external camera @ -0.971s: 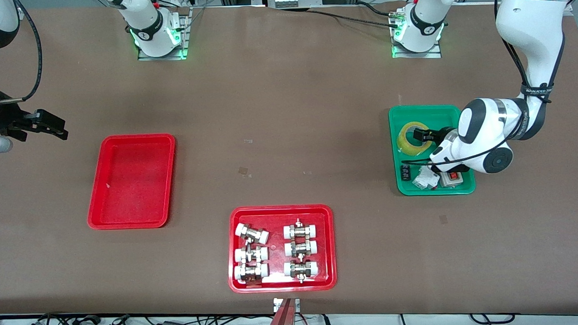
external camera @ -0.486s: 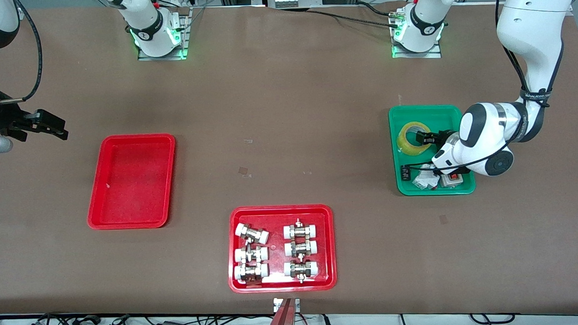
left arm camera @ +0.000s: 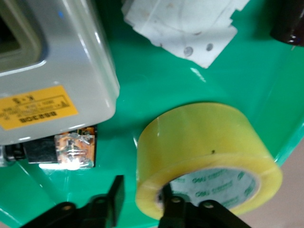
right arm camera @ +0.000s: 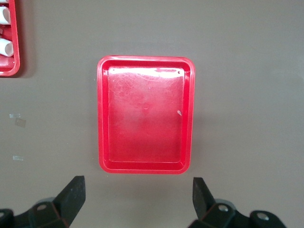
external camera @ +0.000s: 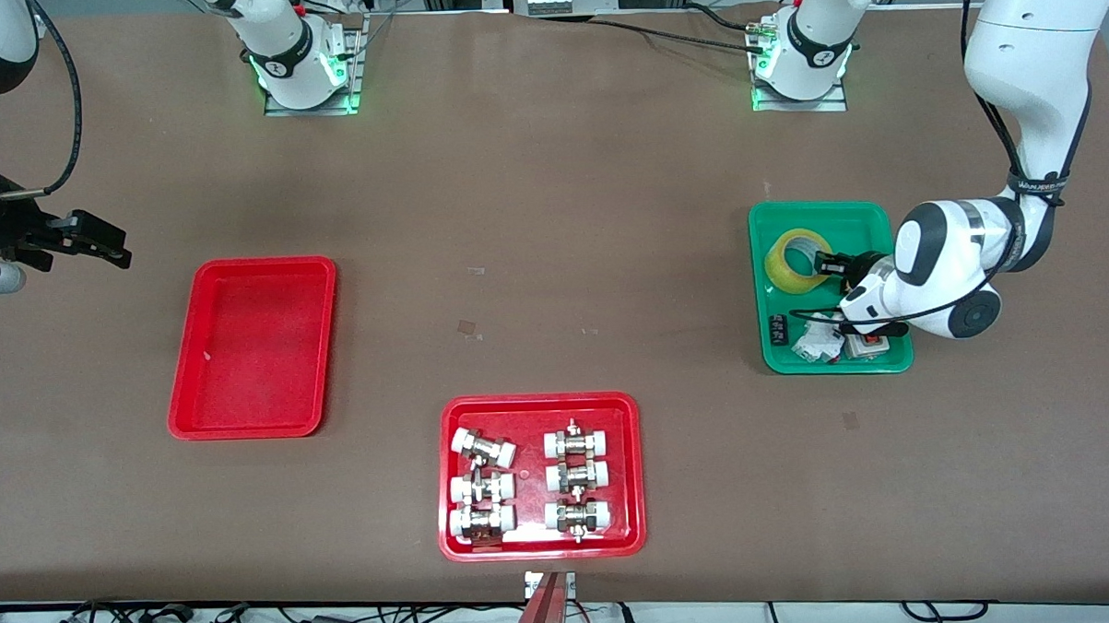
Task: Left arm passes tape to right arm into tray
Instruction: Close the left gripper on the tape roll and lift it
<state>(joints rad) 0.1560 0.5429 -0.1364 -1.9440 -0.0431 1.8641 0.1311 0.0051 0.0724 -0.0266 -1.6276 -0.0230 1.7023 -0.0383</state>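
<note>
The yellow tape (external camera: 797, 261) lies in the green tray (external camera: 818, 210), at the part of it farther from the front camera. My left gripper (external camera: 830, 265) is low in that tray and closing on the tape's rim. In the left wrist view one of its fingers (left arm camera: 115, 197) stands outside the tape (left arm camera: 204, 142) with a gap of green showing, and the other sits inside the core. The plain red tray (external camera: 251, 350) lies toward the right arm's end of the table. My right gripper (external camera: 100, 244) waits open in the air beside it; the right wrist view shows the tray (right arm camera: 145, 118) between the open gripper (right arm camera: 137, 190).
The green tray (left arm camera: 156, 95) also holds a grey box with a yellow label (left arm camera: 47, 71), a white part (left arm camera: 185, 23) and a black part (left arm camera: 289, 23). A red tray of white-capped fittings (external camera: 539, 402) lies near the table's front edge.
My left gripper has moved a little toward the left arm's end of the table, staying at the tape's rim. The right arm has not moved.
</note>
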